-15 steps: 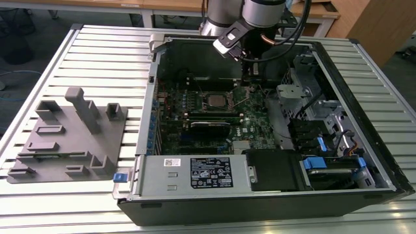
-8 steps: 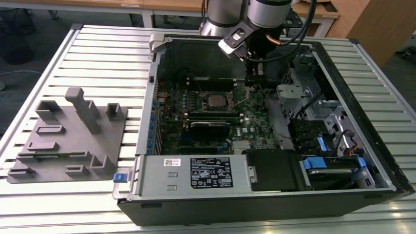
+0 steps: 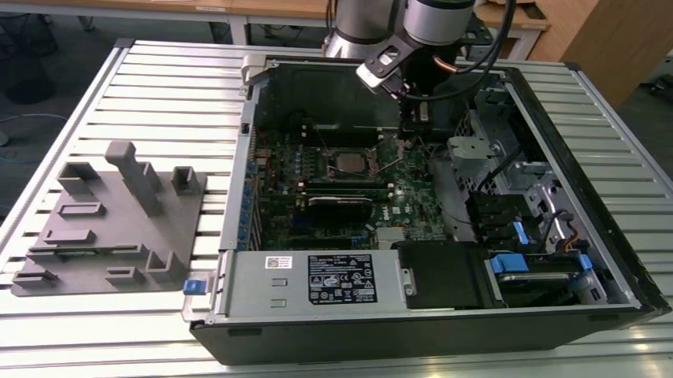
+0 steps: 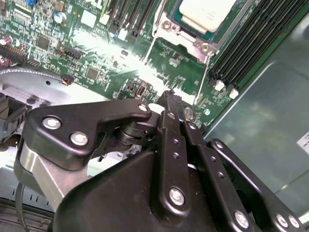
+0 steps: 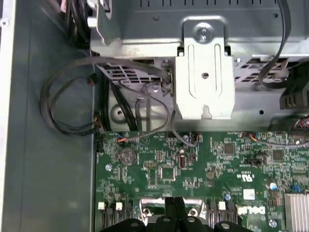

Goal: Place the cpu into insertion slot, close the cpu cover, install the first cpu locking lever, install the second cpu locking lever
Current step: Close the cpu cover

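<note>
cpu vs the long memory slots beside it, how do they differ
Shape: the cpu is a flat square, while the memory slots are long and narrow. Colour: the cpu has a pale silvery top, and the memory slots are black. Number: there is one cpu but several memory slots in parallel rows. Both sit on the green circuit board.

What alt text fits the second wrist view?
The black gripper looms in the foreground, its tip over the green motherboard and beside a thin metal lever that runs out from the insertion slot. The cpu sits in the slot, pale metal top showing.
</note>
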Robot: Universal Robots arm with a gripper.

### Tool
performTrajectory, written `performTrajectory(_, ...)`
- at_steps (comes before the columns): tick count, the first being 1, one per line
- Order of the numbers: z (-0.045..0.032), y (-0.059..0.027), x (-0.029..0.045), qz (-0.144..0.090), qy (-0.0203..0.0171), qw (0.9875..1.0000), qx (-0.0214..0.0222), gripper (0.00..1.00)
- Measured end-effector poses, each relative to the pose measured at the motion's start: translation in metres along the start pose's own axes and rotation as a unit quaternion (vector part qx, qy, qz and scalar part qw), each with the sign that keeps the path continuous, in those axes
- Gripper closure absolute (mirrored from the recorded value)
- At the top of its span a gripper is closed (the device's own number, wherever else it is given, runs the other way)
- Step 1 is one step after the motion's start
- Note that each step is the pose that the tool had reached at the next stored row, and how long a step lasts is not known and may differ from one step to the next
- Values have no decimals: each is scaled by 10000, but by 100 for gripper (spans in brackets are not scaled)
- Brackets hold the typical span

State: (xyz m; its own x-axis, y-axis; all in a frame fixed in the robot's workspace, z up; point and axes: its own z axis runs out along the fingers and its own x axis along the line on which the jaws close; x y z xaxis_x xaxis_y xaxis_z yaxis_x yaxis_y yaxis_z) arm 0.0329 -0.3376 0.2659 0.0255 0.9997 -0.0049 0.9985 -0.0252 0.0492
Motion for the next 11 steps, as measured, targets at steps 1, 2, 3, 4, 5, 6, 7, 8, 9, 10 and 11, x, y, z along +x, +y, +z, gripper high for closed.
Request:
performTrajectory(1, 1, 18, 1, 0, -1, 10000, 0, 90)
performTrajectory(2, 2, 36, 1, 0, 0, 10000, 0, 90)
performTrajectory(3, 3, 52, 2, 0, 0, 10000, 0, 90)
performTrajectory(4, 3, 70, 2, 0, 0, 10000, 0, 90)
performTrajectory(5, 5, 100, 3, 0, 0, 10000, 0, 90)
performTrajectory(6, 6, 114, 3, 0, 0, 10000, 0, 90)
performTrajectory(7, 6, 129, 3, 0, 0, 10000, 0, 90)
performTrajectory(8, 7, 144, 4, 0, 0, 10000, 0, 90)
performTrajectory(9, 8, 159, 4, 0, 0, 10000, 0, 90)
performTrajectory(10, 9, 173, 5, -1, 0, 10000, 0, 90)
performTrajectory(11, 9, 183, 5, -1, -1, 10000, 0, 90)
